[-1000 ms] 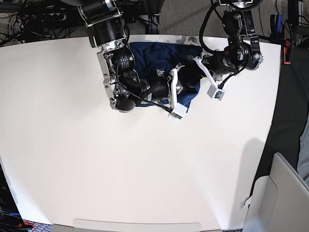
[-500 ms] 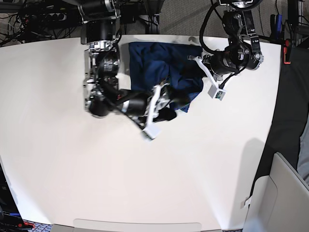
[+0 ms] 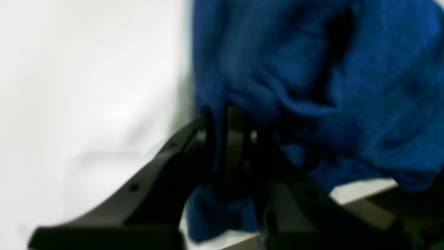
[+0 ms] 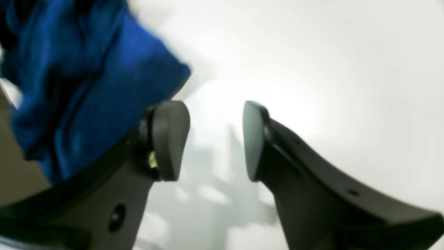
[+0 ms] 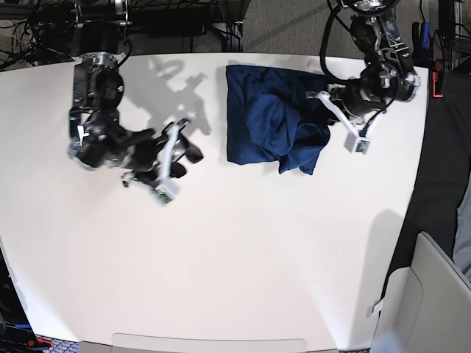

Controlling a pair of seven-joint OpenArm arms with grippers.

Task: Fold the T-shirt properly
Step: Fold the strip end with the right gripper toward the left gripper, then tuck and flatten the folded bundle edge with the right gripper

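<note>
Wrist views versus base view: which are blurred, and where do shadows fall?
Left wrist view: soft throughout, the gripper and the blue T-shirt both smeared. Right wrist view: blurred too, the gripper near-silhouetted against the bright table, faint shadows below. Base view: sharp, evenly lit, with arm shadows on the table near its far edge.

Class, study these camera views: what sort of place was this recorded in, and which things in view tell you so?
Probably a robotics lab or workshop, not a home. A bare white table carries only a navy T-shirt; two robot arms work over it, and tangled cables and equipment crowd the floor behind the table's far edge.
</note>
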